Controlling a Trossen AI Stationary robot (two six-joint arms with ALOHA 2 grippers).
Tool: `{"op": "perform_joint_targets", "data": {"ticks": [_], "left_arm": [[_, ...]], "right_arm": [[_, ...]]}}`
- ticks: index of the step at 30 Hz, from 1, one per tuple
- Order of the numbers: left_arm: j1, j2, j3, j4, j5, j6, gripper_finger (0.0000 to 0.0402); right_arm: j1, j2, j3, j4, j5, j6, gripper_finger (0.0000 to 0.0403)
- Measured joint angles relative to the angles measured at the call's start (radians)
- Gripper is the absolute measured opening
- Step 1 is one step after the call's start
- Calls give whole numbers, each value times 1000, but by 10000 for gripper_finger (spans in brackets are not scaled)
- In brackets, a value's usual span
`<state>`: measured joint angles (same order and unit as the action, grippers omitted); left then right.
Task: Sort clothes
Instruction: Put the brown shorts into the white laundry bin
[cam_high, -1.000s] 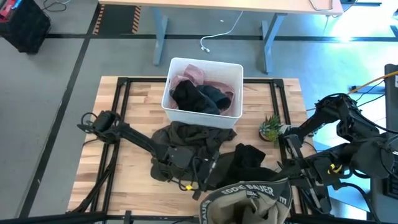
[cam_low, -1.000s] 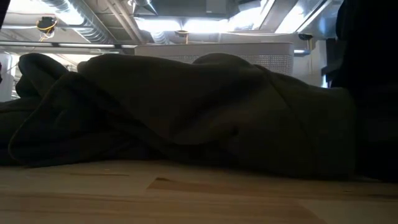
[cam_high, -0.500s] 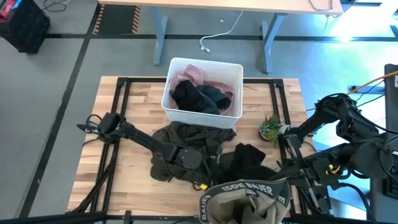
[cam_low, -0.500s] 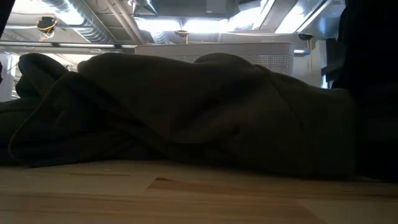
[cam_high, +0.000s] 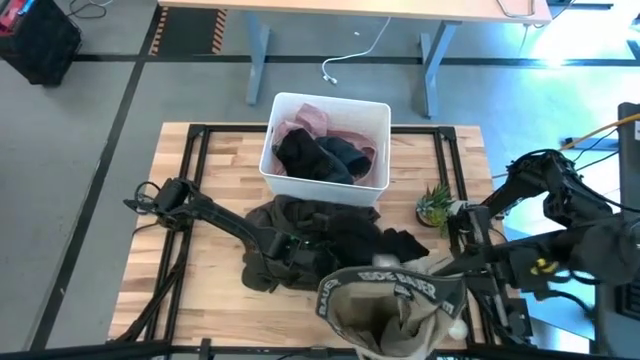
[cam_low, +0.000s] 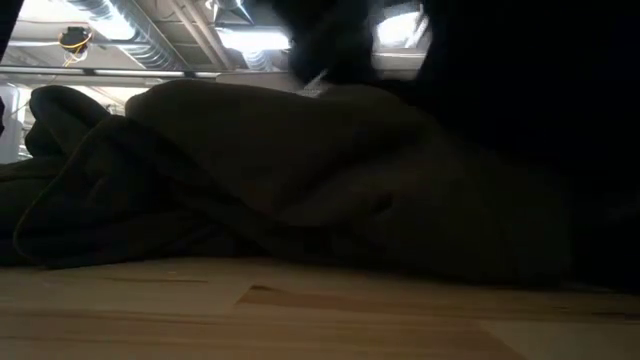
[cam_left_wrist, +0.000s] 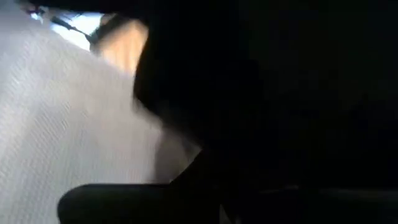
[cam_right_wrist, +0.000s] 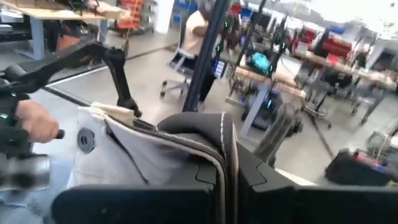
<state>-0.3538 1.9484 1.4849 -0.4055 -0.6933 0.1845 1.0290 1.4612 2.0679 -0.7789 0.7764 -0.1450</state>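
Seen from above, the left arm stretches low across the wooden table (cam_high: 215, 160) from its left edge toward the middle, its elbow bent near the frame rail. The left gripper (cam_high: 312, 262) is buried among the clothes at the table's front centre, its fingers closed. The khaki tan garment (cam_high: 385, 310), black lettered waistband uppermost, is raised at the front edge. The right wrist view shows the fabric pinched between the right gripper's (cam_right_wrist: 219, 163) dark fingers. The right arm folds back on itself beyond the table's right edge, forearm reaching in toward the tan cloth.

The dark olive-grey garment (cam_high: 305, 225) lies heaped just in front of the white bin (cam_high: 283, 176), touching its near wall. A black garment (cam_high: 400, 243) lies beside it to the right. Inside the bin, another black garment (cam_high: 318, 157) sits on top of the dusty pink garment (cam_high: 308, 120). A small potted plant (cam_high: 434, 206) stands near the table's right edge. At table height, olive-grey folds fill the view
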Motion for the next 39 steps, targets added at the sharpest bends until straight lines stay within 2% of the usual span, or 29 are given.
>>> {"op": "perform_joint_targets", "data": {"ticks": [5,8,14,17,20,28,31,35,39], "left_arm": [[10,-13,-16,-288,-6,-195,2],[12,-5,-41,-382,3,-270,1],[23,-10,-91,-428,35,-345,1],[34,-10,-107,-423,110,-384,1],[42,-10,-133,-386,171,-442,4],[43,-11,-174,-317,170,-623,21],[42,-11,-185,-270,170,-668,54],[27,-11,-188,-228,185,-722,108],[13,-44,-187,-222,286,-721,153]], "right_arm": [[-2,1,0,135,69,-183,15],[-13,1,0,226,165,-330,15],[-99,1,0,533,287,-685,15],[-156,1,21,705,286,-895,15],[-235,0,64,809,237,-1030,15],[-515,-2,180,821,12,-1060,15],[-625,-2,181,814,-17,-1057,15],[-754,15,180,747,-79,-962,15],[-858,42,180,686,-162,-850,15]]}}
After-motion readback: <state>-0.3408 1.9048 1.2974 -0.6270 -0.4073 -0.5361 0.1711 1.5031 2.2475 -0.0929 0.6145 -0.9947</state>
